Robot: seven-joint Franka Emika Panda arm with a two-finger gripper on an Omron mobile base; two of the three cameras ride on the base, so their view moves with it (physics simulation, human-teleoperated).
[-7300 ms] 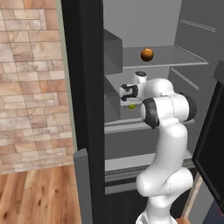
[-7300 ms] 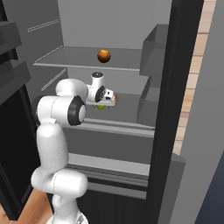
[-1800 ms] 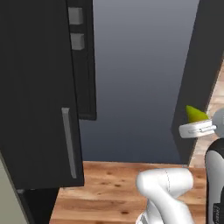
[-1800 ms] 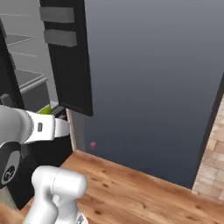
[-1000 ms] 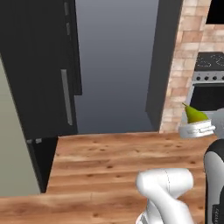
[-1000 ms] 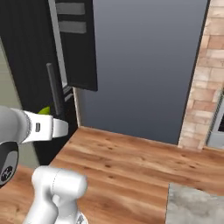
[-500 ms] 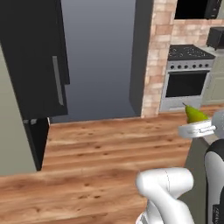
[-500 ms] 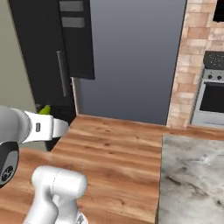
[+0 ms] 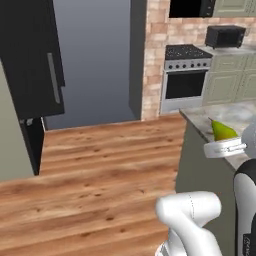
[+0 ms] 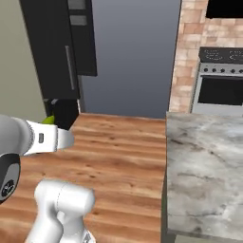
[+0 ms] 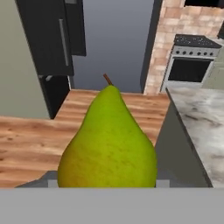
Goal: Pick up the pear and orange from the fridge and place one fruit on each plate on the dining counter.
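The pear sat right at the gripper, stem end pointing away from the hand, its rounded base low against the hand camera and its tapered top with a short brown stem reaching toward the far floor. The finger tips themselves were covered by the fruit in the hand view, so how the jaws stood could not be read directly; the pear was carried clear of any surface at the end of the arm, which points to the hand being closed around it. In the left base view the pear rose green and pointed just above the white wrist, at the right of the scene and over the near edge of the dining counter. In the right base view only a sliver of the pear showed past the white forearm, at the left, above the wooden floor. The marbled top of the dining counter lay to the right of the arm there, near the base. Farther off, the glossy black fridge stood at the far left, well apart from the hand. A brick wall and a steel oven stood at the far right, with a dark microwave on the back counter.
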